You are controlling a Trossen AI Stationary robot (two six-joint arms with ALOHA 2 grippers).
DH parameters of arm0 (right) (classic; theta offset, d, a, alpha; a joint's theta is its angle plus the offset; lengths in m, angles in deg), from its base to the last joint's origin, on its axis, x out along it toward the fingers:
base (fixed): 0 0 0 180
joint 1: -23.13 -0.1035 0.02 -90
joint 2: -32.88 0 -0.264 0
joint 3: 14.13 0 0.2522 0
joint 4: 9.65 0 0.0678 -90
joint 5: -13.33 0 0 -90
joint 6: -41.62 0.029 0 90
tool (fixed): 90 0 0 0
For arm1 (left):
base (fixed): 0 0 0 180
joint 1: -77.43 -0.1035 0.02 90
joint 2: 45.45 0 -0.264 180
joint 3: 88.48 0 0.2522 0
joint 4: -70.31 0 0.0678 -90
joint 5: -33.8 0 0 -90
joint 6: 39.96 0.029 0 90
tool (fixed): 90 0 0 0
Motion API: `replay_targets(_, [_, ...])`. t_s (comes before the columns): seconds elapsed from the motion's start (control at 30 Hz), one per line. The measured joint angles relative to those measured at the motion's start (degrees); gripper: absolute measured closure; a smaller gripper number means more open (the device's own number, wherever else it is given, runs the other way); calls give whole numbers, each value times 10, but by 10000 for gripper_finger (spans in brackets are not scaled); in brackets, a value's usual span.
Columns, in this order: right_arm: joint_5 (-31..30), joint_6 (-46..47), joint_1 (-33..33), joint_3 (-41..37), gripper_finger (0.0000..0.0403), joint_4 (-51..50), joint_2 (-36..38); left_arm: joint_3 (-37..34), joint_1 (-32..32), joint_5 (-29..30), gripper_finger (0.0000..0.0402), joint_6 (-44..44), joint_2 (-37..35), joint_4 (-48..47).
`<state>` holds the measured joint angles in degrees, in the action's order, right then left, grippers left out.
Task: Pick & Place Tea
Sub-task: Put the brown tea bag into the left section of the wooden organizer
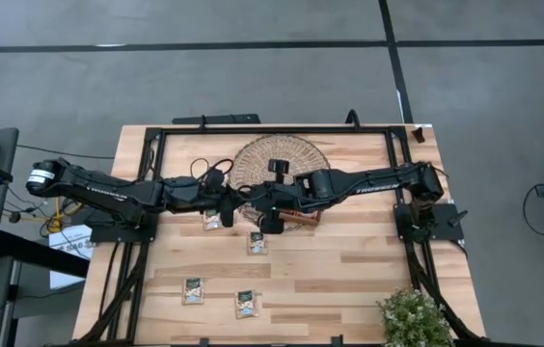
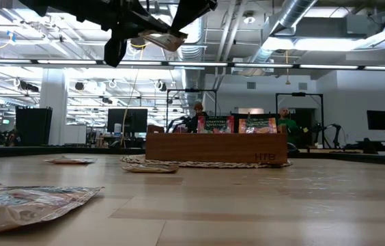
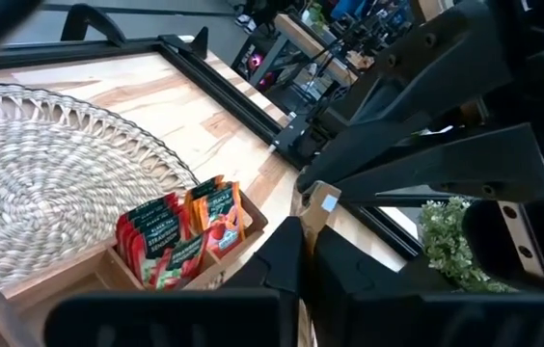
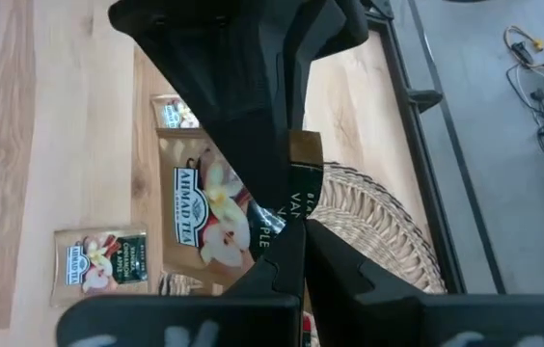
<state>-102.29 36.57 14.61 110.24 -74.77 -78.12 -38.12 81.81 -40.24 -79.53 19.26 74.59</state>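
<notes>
The held sachet (image 4: 204, 217) hangs in the air between the 2 arms, above the table, pinched at its edge by the right pincer (image 4: 291, 253), which is closed on it. The left pincer (image 3: 299, 260) has its fingers closed too, and from the right wrist view we judge that it nips the same sachet from the opposite side. We read this as a handover in mid-air, with placing not yet done.

The next move, as we judge it, calls for 1 pincer to let go while the other keeps its hold. The sachet then has to be carried to the tray (image 2: 216, 148) and lowered edge-first into a compartment, since it is thin and floppy.

The tray sits just beyond the pincers, at the edge of the woven mat (image 1: 282, 159). 1 compartment holds a row of red sachets (image 3: 151, 241) standing upright, and the one beside it holds orange sachets (image 3: 219, 214). We cannot see what the 3rd compartment holds.

Below the pincers, 4 loose sachets (image 1: 258, 242) lie flat on the table (image 1: 349, 280), 2 close by and 2 well apart towards the front edge.
</notes>
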Motion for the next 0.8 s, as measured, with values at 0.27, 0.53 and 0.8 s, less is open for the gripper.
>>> replay_targets(0.27, [4, -48, 0, 0, 395, -4, 0, 0, 0, -1, 401, 4, 0, -11])
replay_targets(0.53, [48, -53, 0, -1, 306, -23, 11, 0, 0, 8, 401, 29, 0, -26])
replay_targets(0.8, [47, 47, 8, 0, 230, -146, 32, 0, 0, 10, 401, 91, 0, -30])
